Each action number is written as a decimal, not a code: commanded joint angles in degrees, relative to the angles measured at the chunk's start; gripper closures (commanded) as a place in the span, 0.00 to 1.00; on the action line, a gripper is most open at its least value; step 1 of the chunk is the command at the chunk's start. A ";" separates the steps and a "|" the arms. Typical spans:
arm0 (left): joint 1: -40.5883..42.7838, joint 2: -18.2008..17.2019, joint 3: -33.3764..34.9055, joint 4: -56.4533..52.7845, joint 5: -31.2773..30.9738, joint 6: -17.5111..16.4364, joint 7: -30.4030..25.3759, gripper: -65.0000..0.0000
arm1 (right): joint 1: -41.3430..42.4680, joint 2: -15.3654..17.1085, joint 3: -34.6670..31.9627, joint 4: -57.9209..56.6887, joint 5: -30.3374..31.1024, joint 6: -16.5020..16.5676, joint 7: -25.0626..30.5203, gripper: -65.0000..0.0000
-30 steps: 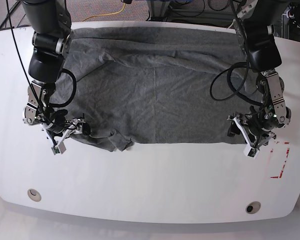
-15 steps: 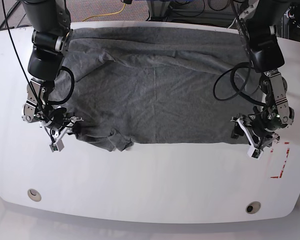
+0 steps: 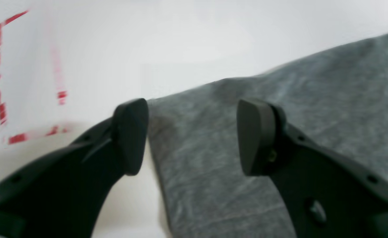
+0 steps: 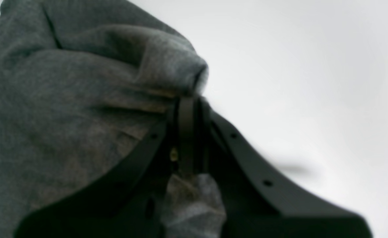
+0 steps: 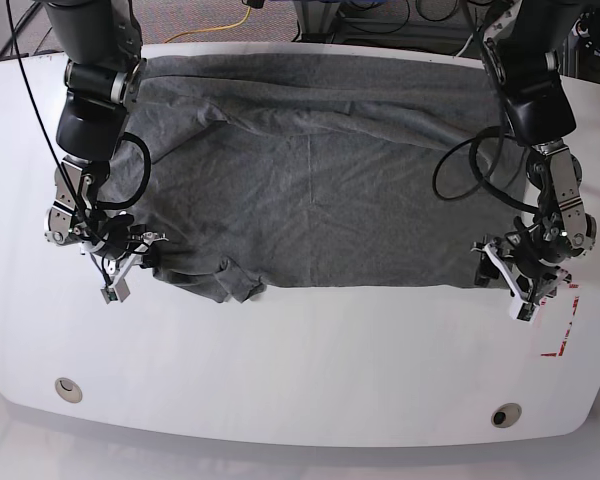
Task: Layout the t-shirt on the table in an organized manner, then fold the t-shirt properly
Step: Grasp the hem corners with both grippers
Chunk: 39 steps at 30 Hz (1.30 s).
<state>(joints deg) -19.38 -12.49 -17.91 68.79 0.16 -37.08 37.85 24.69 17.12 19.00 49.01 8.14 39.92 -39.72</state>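
T-shirt (image 5: pixel 320 190) spread across worktop (image 5: pixel 300 350), near edge bunched, layout unfinished, folding not begun. Right end effector (image 4: pixel 187 109) clenched on shirt corner. Left end effector (image 3: pixel 192 135) released, straddling opposite corner beside red tape (image 3: pixel 2 82).

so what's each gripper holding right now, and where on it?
Right gripper is shut on the t-shirt, pinching a bunched fold at its edge. Left gripper is open over the shirt's corner, holding nothing.
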 commanded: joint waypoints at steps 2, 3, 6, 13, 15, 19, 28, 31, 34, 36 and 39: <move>-2.91 -0.56 -0.15 -1.06 -0.82 1.34 -1.41 0.39 | 0.50 0.50 -0.15 0.08 -1.24 0.08 -2.17 0.99; -3.35 -0.56 -0.33 -1.94 -0.82 1.96 -1.41 0.39 | 0.50 0.50 -0.15 0.08 -1.24 0.08 -2.08 0.99; -4.84 -0.65 -2.88 -5.72 -0.82 3.89 -1.49 0.33 | 0.50 0.50 -0.15 0.08 -1.24 0.08 -2.08 0.99; -7.92 -1.88 -6.04 -15.30 -0.74 6.36 -6.15 0.10 | 0.50 0.41 -0.15 0.08 -1.24 0.08 -2.08 0.99; -8.45 -2.50 -6.04 -17.32 -0.74 6.88 -7.30 0.11 | 0.50 0.33 -0.15 0.08 -1.24 0.08 -2.08 0.99; -9.06 -3.73 -3.06 -21.54 -0.74 7.23 -8.79 0.12 | 0.50 0.33 -0.15 0.08 -1.24 0.08 -2.08 0.99; -11.79 -3.73 1.43 -29.10 -0.74 7.32 -12.04 0.12 | 0.50 0.33 -0.15 0.08 -1.24 0.08 -2.08 0.99; -12.23 -3.55 1.60 -30.07 -0.74 7.32 -12.31 0.12 | 0.50 0.33 -0.15 0.08 -1.24 0.08 -2.08 0.99; -12.23 -3.46 1.60 -30.16 -0.74 7.32 -12.13 0.12 | 0.50 0.33 -0.15 0.08 -1.24 0.08 -2.08 0.99; -12.14 -3.46 1.60 -30.16 -0.74 7.23 -12.13 0.14 | 0.50 0.33 -0.15 0.08 -1.24 0.08 -2.08 0.99; -12.14 -3.46 2.04 -30.16 -0.74 7.06 -12.13 0.28 | 0.50 0.33 -0.15 0.08 -1.15 0.08 -2.08 0.99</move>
<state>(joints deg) -30.22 -15.46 -16.34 38.28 -0.05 -29.56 25.23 24.67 16.95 19.00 48.97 8.21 40.07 -39.66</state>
